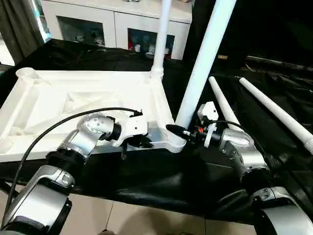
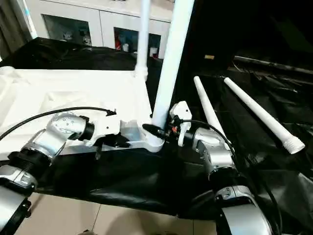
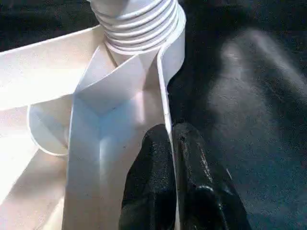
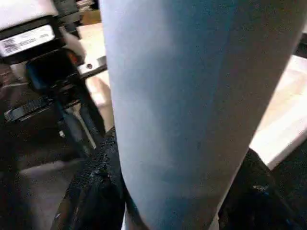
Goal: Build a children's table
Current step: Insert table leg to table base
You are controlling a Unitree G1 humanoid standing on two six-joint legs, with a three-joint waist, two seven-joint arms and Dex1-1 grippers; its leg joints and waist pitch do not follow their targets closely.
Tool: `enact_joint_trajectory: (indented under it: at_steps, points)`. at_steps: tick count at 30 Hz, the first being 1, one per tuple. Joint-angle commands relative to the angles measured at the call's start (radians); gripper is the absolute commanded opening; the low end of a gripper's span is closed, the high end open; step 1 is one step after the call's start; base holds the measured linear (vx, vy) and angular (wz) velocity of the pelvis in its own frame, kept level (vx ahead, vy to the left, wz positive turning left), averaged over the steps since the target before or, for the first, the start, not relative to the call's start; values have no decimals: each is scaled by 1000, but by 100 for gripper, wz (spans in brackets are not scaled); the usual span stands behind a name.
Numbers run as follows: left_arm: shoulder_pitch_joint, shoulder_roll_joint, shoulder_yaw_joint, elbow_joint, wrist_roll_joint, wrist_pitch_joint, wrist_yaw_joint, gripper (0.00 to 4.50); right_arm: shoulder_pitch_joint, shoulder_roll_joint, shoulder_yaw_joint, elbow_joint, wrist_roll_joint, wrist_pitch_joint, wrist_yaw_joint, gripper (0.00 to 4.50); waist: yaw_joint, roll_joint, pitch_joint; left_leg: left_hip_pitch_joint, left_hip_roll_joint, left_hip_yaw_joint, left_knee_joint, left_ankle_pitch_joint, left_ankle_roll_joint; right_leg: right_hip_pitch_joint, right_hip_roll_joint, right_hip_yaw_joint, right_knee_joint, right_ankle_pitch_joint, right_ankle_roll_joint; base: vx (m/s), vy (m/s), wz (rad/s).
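The children's table lies upside down as a white tabletop [image 1: 49, 98] on the black-draped work table. One white leg [image 1: 163, 34] stands upright in the far right corner socket. A second leg [image 1: 205, 54] leans slightly in the near right corner socket [image 1: 173, 143]. My right gripper [image 1: 178, 131] is shut on this leg just above the socket, a black finger [image 4: 96, 182] on each side of the tube [image 4: 177, 96]. My left gripper [image 3: 170, 134] is shut on the tabletop's thin raised rim [image 3: 165, 91], close to the threaded leg end [image 3: 139, 24].
Two loose white legs [image 1: 222, 103] [image 1: 276, 115] lie side by side on the black cloth to the right. A white cabinet [image 1: 117, 24] stands behind the work table. The table's front edge runs just below my forearms, with tiled floor [image 1: 146, 215] beneath.
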Motion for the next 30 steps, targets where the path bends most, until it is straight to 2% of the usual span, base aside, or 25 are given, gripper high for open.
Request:
enact_joint_trajectory:
  at_steps: [1, 2, 5, 6, 9, 10, 12, 13, 14, 15, 16, 17, 18, 19, 20, 21, 22, 23, 24, 25, 26, 27, 28, 29, 30]
  points:
    - [12, -1, -73, -7, 23, -22, -92, 0, 56, -15, 71, 97, -87, 35, 23, 189, -7, 22, -38, 12, 24, -4, -82, -461, -18, 22, -39, 33, -82, -385, -198, 0, 0, 0]
    - [16, 7, -75, -15, 15, -21, -119, 0, 59, -17, 74, 103, -90, 24, 33, 189, -7, 26, -37, 12, 24, -5, -83, -468, -20, 22, -39, 33, -82, -392, -198, 0, 0, 0]
    - [16, 13, -78, -14, 18, -22, -131, 0, 61, -18, 76, 106, -92, 16, 41, 189, -8, 24, -38, 12, 25, -5, -84, -468, -21, 22, -39, 34, -81, -384, -202, 0, 0, 0]
    - [16, 13, -78, -13, 19, -22, -131, 0, 62, -18, 76, 106, -93, 15, 42, 189, -7, 27, -38, 12, 25, -5, -84, -465, -21, 22, -39, 34, -81, -380, -203, 0, 0, 0]
    - [9, 5, -68, 7, 29, -24, -97, 0, 63, -18, 75, 112, -95, 8, 36, 189, -8, 26, -38, 12, 25, -4, -84, -463, -21, 23, -38, 34, -80, -373, -208, 0, 0, 0]
    - [-8, -19, -45, 42, 38, -3, -21, 0, 54, -8, 56, 138, -94, 1, -18, 189, -8, 22, -38, 12, 25, -4, -84, -465, -19, 22, -38, 33, -81, -379, -207, 0, 0, 0]
    - [-21, -36, -28, 67, 41, 22, 33, 0, 40, 3, 36, 168, -97, -5, -93, 189, -8, 21, -32, 17, 23, -4, -83, -495, -23, 15, -39, 33, -87, -435, -197, 0, 0, 0]
    - [-27, -45, -19, 79, 41, 35, 56, 0, 32, 10, 26, 184, -98, -8, -132, 189, -9, 22, -25, 25, 21, -7, -83, -544, -33, 7, -41, 29, -97, -536, -171, 0, 0, 0]
    - [-35, -61, -3, 96, 37, 58, 94, 0, 20, 19, 13, 207, -102, -9, -197, 189, -12, 20, -23, 29, 20, -9, -81, -567, -38, 3, -42, 26, -103, -592, -153, -77, 0, -1]
    - [-40, -71, 7, 107, 33, 73, 117, 0, 13, 25, 6, 220, -104, -8, -237, 189, -16, 18, -19, 43, 14, -16, -72, -613, -43, -8, -42, 13, -126, -719, -100, -77, 0, -1]
    - [-52, -88, 21, 123, 33, 100, 164, 0, 0, 39, -11, 239, -101, -10, -305, 189, -24, 19, -15, 50, 10, -23, -68, -642, -44, -11, -43, -5, -142, -804, -56, -82, 13, -6]
    - [-60, -100, 30, 133, 33, 118, 197, 0, -9, 50, -23, 252, -97, -11, -350, 189, -26, 23, -17, 53, 10, -28, -68, -651, -45, -7, -45, -14, -148, -817, -43, -78, 39, -13]
    - [-60, -100, 30, 133, 33, 118, 197, 0, -9, 50, -23, 252, -97, -11, -350, 189, -37, 32, -15, 49, 15, -38, -79, -691, -47, 8, -44, -39, -157, -790, -36, -78, 39, -13]
    - [-73, -115, 40, 149, 36, 144, 244, 0, -20, 66, -35, 268, -95, -13, -414, 189, -49, 46, -10, 49, 25, -50, -101, -776, -52, 27, -33, -70, -163, -705, -44, -73, 58, -12]
    - [-89, -131, 52, 169, 39, 169, 302, 0, -29, 86, -45, 283, -94, -22, -477, 189, -53, 51, -10, 44, 32, -56, -114, -816, -54, 42, -28, -79, -147, -640, -57, -113, 45, -3]
    - [-108, -154, 70, 197, 39, 208, 373, 0, -41, 114, -48, 307, -101, -18, -564, 189, -35, 68, -9, -4, 62, -51, -180, -890, -61, 107, -17, -67, -23, -418, -111, -113, 45, -3]
    - [-108, -154, 70, 197, 39, 208, 373, 0, -41, 114, -48, 307, -101, -18, -564, 189, 15, 70, -3, -49, 76, -6, -239, -933, -53, 130, 1, -51, 89, -236, -112, -118, -15, 17]
    - [-121, -170, 82, 217, 38, 235, 422, 0, -49, 132, -49, 325, -106, -15, -624, 189, 23, 24, -6, 10, 51, 33, -202, -797, -23, 73, -7, 12, 63, -401, -78, 17, -100, 20]
    - [-131, -185, 91, 230, 37, 261, 463, 0, -59, 154, -44, 346, -116, -15, -693, 189, 17, -25, -16, 78, 12, 20, -73, -647, -36, -14, -48, 31, -70, -747, -27, 17, -100, 20]
    - [-133, -194, 93, 233, 40, 277, 483, 0, -66, 172, -47, 362, -116, -6, -743, 189, -2, -52, 7, 140, -28, 4, 144, -325, -19, -119, -129, 22, -242, -1316, 0, 130, -72, -9]
    - [-134, -207, 95, 232, 44, 301, 510, 0, -78, 202, -52, 386, -117, 10, -824, 189, 2, -20, 6, 64, -24, -30, 110, -234, 2, -25, -167, 60, -204, -1271, -16, 139, 51, -45]
    - [-133, -215, 92, 227, 54, 318, 527, 0, -91, 225, -57, 406, -123, 24, -897, 189, 5, 32, -26, 20, 14, -57, -43, -311, -55, 71, -101, -6, -108, -804, -59, 139, 51, -45]
    - [-133, -215, 92, 227, 54, 318, 527, 0, -91, 225, -57, 406, -123, 24, -897, 189, -9, 4, -16, 13, 14, -53, -62, -358, -38, 50, -67, -13, -91, -668, -55, 41, 56, -24]
    - [-126, -220, 84, 209, 71, 343, 543, 0, -107, 251, -65, 429, -127, 44, -963, 189, -6, 28, -32, 40, 27, -53, -76, -352, -38, 49, -66, -5, -70, -416, -133, 0, 0, 0]
    - [-121, -223, 83, 198, 73, 354, 543, 0, -113, 258, -64, 437, -132, 47, -987, 189, -11, 33, -33, 44, 28, -44, -78, -333, -32, 46, -63, 0, -69, -322, -170, 0, 0, 0]
